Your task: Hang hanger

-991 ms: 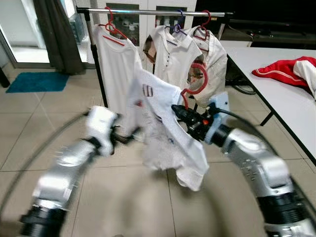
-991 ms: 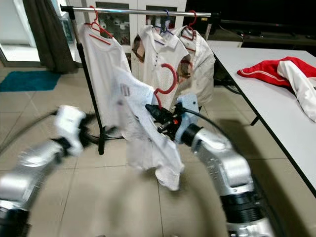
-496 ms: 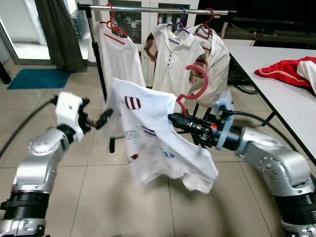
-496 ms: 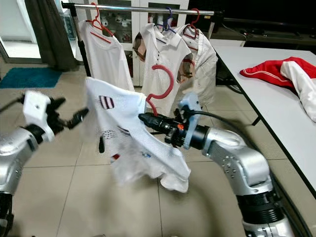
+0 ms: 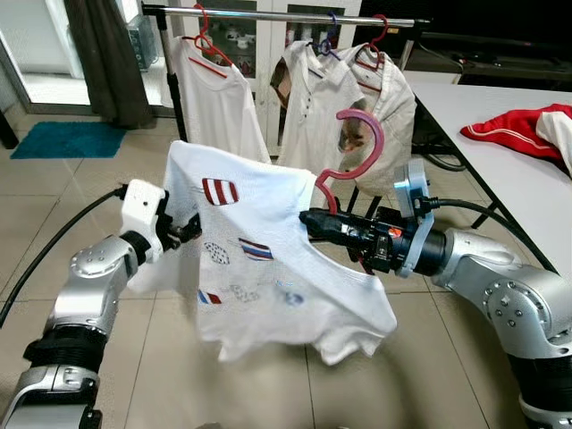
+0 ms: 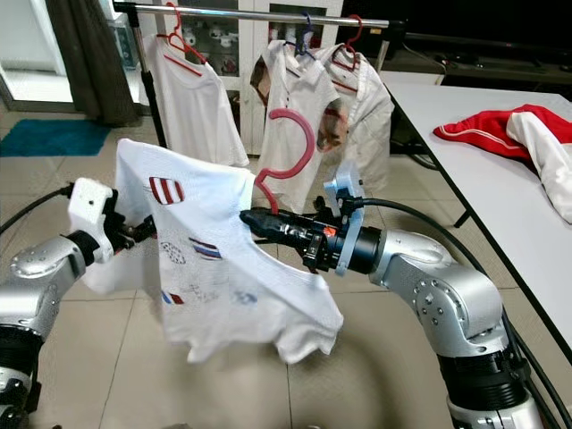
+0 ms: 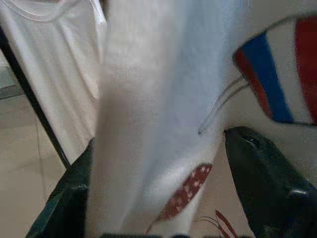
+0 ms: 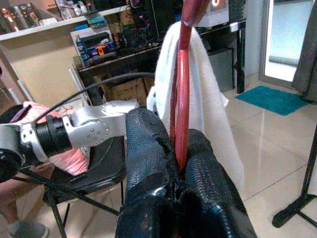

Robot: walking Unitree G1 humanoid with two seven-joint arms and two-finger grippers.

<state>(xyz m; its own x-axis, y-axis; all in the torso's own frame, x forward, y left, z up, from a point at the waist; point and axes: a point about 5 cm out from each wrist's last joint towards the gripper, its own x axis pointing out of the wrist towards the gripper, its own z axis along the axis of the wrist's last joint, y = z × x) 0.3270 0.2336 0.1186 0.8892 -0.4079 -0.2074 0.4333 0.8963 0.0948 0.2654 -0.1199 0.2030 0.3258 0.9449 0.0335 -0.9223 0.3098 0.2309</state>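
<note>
A white T-shirt (image 5: pixel 268 259) printed with small flags was held spread at the centre of the frame, carried on a red hanger (image 5: pixel 353 156) whose hook rose above the collar, just below the middle of the upper half. The right gripper (image 5: pixel 313 222) was seen reaching in from the lower right, its jaws pressed together on the hanger's red stem just under the hook; in the right wrist view the red stem (image 8: pixel 182 99) was clamped between the two black fingers (image 8: pixel 148 153), with the white cloth draped behind it. The left gripper (image 5: pixel 183 232) was placed at centre left, at the shirt's sleeve edge. In the left wrist view the jaws were set fairly wide, with a fold of the white fabric (image 7: pixel 158 124) hanging between the two dark fingers (image 7: pixel 257 173); whether the cloth was actually pinched could not be told.

Across the top of the frame a clothes rail (image 5: pixel 286 18) was seen, on a black upright stand. Three garments were hung from it: a white T-shirt on a red hanger (image 5: pixel 219 98) at upper left, a white polo shirt (image 5: pixel 317 103) beside it, and a pale shirt (image 5: pixel 389 112) to its right, partly behind the held hanger's hook. At the right edge a white worktop (image 5: pixel 500 152) was visible, on which a red and white garment (image 5: pixel 527 125) lay. At the left edge a blue mat (image 5: pixel 67 140) lay on the tiled floor.
</note>
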